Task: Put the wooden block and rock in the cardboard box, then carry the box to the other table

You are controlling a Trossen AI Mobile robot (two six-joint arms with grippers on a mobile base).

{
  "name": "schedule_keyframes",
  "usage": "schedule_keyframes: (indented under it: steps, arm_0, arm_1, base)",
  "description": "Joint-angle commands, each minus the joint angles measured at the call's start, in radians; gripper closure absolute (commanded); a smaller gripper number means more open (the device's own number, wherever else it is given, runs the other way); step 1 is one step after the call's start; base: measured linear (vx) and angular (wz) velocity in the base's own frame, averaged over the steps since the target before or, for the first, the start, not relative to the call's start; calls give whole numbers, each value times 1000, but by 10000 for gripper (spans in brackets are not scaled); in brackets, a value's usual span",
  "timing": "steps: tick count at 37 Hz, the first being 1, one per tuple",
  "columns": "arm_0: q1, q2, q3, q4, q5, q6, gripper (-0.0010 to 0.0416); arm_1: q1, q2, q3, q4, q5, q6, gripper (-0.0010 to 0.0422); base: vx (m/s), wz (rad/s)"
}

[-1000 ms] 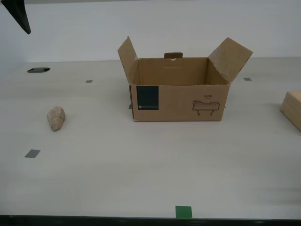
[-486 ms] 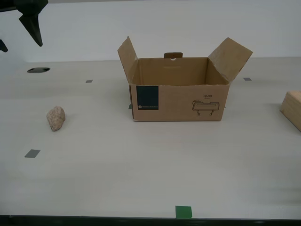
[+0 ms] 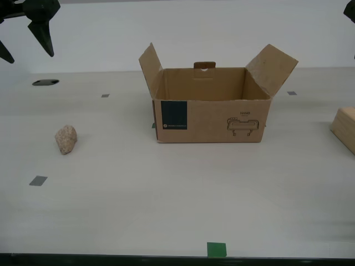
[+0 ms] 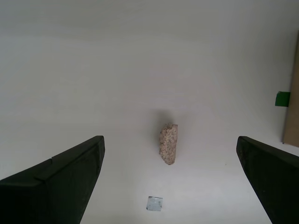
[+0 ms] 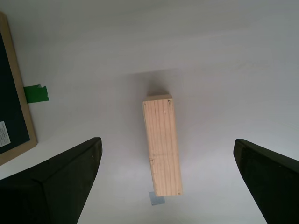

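Rock (image 3: pixel 66 139): lies on the off-white surface (image 3: pixel 166 188) at the exterior view's left, well apart from the box.
Cardboard box (image 3: pixel 211 105): upper centre of the exterior view, flaps up, label facing the camera.
Wooden block (image 3: pixel 345 128): at the exterior view's right edge, partly cut off.
My second gripper (image 4: pixel 170 184): above the rock, jaws spread wide, holding nothing.
My first gripper (image 5: pixel 168 184): above the wooden block, jaws spread wide, holding nothing.
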Motion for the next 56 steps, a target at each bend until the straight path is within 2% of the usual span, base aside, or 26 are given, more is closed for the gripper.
schedule_keyframes:
  steps: [1, 17, 31, 47, 56]
  arm_0:
    - [0, 0, -20, 17, -2, -5, 12]
    - [5, 3, -70, 85, -2, -14, 26]
    - [27, 177, -76, 98, -2, -49, 48]
    - [34, 259, -74, 153, -2, -66, 16]
    - [36, 312, -75, 160, -2, -67, 17]
  arm_1:
    - [-2, 0, -14, 5, -2, 0, 25]
    - [-13, 0, -130, 84, -2, -13, 25]
    - [-14, 0, -149, 90, -2, -14, 25]
    - [-14, 0, -150, 106, -2, -14, 25]
    - [-18, 0, -151, 121, -2, -14, 25]
  base:
    - [0, 0]
    - [0, 0]
    - [0, 0]
    - [0, 0]
    - [0, 0]
